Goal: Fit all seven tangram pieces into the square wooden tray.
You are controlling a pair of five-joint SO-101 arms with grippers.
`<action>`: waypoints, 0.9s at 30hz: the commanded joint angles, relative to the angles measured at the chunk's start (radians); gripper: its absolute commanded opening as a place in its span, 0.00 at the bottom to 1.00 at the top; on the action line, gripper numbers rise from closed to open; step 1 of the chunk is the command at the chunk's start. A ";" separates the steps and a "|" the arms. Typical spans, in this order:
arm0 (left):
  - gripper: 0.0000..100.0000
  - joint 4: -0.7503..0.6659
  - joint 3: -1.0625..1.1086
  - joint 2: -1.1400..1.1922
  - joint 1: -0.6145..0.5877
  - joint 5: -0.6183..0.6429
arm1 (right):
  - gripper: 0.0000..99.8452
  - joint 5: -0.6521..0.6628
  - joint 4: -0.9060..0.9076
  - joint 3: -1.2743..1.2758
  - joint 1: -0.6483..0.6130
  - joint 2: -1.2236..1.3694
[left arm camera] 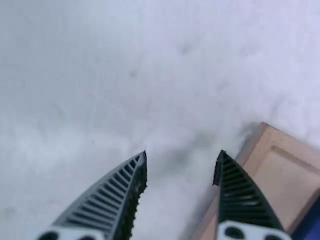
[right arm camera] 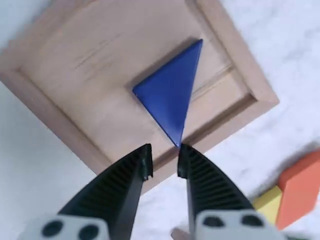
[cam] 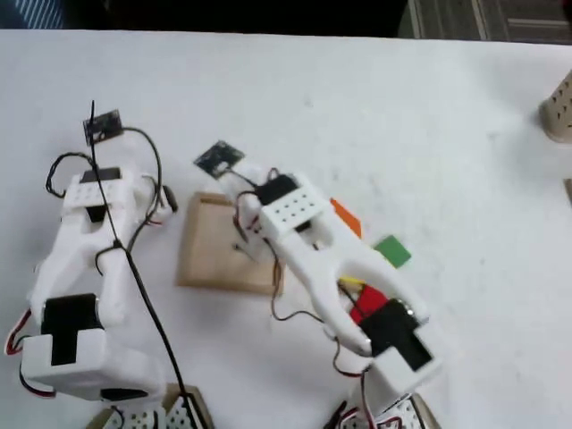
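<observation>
While the right arm leans out over the wooden tray (right arm camera: pixel 239 55) with the right gripper (right arm camera: pixel 164 152) pointing down and only a narrow gap between its tips, the blue triangle (right arm camera: pixel 170 92) lies inside the tray just ahead of it, one sharp corner right at that gap, close to the rim. The orange piece (right arm camera: pixel 300 192) and yellow piece (right arm camera: pixel 267 202) sit touching off to one side, outside the tray. The left gripper (left arm camera: pixel 182 160) is spread wide over bare table (left arm camera: pixel 125 60), tray corner just beside one finger, plenty of room ahead.

Blue triangle (right arm camera: pixel 170 95) — tan wooden tray (right arm camera: pixel 100 45).
</observation>
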 commanded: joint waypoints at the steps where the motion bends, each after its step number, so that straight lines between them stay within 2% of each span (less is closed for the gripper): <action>1: 0.23 -0.012 -0.044 -0.054 -0.004 0.012 | 0.01 0.011 -0.054 0.031 0.062 -0.108; 7: 0.23 0.011 -0.040 -0.056 0.001 0.012 | 0.02 0.008 -0.114 0.084 0.107 -0.127; 10: 0.22 0.043 -0.038 -0.062 0.041 0.012 | 0.02 0.006 -0.108 0.084 0.142 -0.130; 12: 0.19 0.060 -0.037 -0.097 0.059 0.012 | 0.02 0.006 -0.102 0.084 0.174 -0.130; 16: 0.03 0.066 -0.003 -0.214 0.058 0.017 | 0.02 0.006 -0.085 0.086 0.234 -0.130; 19: 0.04 0.066 0.068 -0.320 0.091 0.018 | 0.02 0.006 -0.084 0.086 0.277 -0.127; 21: 0.02 0.064 0.106 -0.384 0.159 0.014 | 0.02 0.006 -0.088 0.086 0.300 -0.124; 24: 0.02 0.048 0.155 -0.449 0.348 0.018 | 0.02 0.006 -0.087 0.086 0.309 -0.122; 27: 0.02 -0.083 0.196 -0.427 0.558 0.023 | 0.02 0.006 -0.085 0.086 0.309 -0.122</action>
